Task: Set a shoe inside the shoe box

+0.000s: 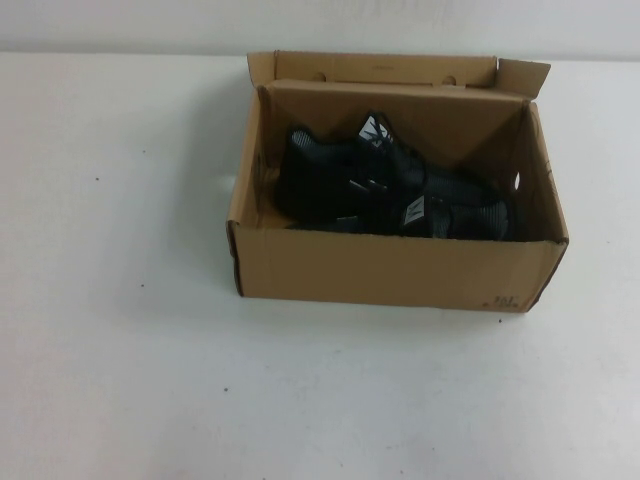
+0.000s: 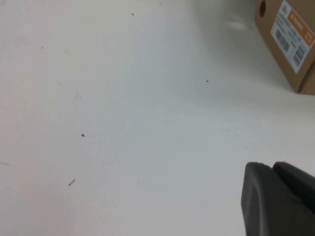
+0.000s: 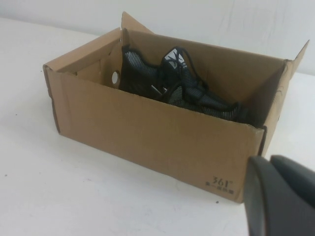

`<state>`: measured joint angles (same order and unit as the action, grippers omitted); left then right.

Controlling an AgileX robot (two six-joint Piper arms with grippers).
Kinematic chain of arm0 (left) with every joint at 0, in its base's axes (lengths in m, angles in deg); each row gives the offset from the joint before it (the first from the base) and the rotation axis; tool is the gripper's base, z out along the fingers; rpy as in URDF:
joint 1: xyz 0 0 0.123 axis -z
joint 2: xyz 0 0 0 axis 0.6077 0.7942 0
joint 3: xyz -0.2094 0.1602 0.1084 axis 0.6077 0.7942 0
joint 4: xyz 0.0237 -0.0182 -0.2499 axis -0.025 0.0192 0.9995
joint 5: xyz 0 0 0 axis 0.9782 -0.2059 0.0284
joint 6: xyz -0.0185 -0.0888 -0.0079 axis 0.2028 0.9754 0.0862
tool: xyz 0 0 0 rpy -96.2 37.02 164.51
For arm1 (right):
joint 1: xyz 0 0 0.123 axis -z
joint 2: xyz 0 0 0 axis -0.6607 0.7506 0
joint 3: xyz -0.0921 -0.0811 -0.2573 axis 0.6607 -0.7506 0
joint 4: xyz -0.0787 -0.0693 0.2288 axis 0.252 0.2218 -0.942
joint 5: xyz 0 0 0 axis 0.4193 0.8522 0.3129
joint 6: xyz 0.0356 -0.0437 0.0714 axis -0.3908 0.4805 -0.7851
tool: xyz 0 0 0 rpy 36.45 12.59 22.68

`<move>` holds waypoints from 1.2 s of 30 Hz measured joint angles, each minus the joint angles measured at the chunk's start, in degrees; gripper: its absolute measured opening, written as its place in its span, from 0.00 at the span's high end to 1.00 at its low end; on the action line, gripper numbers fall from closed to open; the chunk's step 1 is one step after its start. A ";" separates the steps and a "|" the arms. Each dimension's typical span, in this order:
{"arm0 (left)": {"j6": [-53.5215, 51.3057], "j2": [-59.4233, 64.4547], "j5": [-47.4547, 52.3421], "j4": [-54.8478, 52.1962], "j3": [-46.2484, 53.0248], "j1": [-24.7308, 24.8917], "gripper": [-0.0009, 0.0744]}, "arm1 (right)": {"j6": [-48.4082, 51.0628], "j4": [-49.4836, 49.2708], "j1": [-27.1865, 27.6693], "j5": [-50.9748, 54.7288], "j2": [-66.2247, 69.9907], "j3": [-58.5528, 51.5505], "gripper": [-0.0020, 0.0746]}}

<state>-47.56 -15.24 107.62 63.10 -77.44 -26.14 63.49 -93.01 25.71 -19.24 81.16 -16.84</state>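
**Q:** Entry for this moment. Where is the shoe?

**A:** The shoe [image 1: 395, 190] lies inside the shoe box [image 1: 400, 270], upright on its sole. Its long axis runs along the box's long side, left to right as I look down. From above the dark mass is hard to separate; I cannot tell whether a second shoe lies with it. The lid flap [image 1: 385, 68] stands open at the far wall. The box sits on the white surface [image 1: 120, 380], near its middle.

**Q:** And your hands?

**A:** Neither shows in the high view, so both are drawn back from the box. My right hand [image 3: 280, 196] appears only as a dark edge in its own wrist view, facing the box's printed corner [image 3: 220, 183]; the shoe lies ahead of it, over the near wall. My left hand [image 2: 278, 199] hangs over bare surface, with just the labelled end of the box [image 2: 290, 44] at the frame's edge. Both are closed; nothing is visibly held.

**Q:** Which is nearer?

**A:** Judgement: the right, since it faces the box squarely. Placement looks done; little remains but staying clear.
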 joint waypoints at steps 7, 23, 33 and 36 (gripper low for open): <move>0.00 0.00 0.00 0.13 0.00 0.00 0.99 | 0.00 0.00 0.00 0.00 0.00 0.00 1.00; 0.00 0.00 -0.04 0.13 0.00 0.00 0.99 | 0.00 0.00 1.21 0.00 -0.17 0.00 1.00; 0.13 0.00 -0.04 0.13 0.00 0.00 0.99 | -1.02 6.52 8.14 -1.74 -4.63 -1.87 1.00; 0.13 0.00 -0.04 0.13 0.00 0.00 0.99 | -6.48 8.44 10.22 -2.33 -6.69 -6.51 1.00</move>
<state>-47.43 -15.24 107.58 63.24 -77.44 -26.14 57.01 -84.57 35.93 -21.57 74.47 -23.35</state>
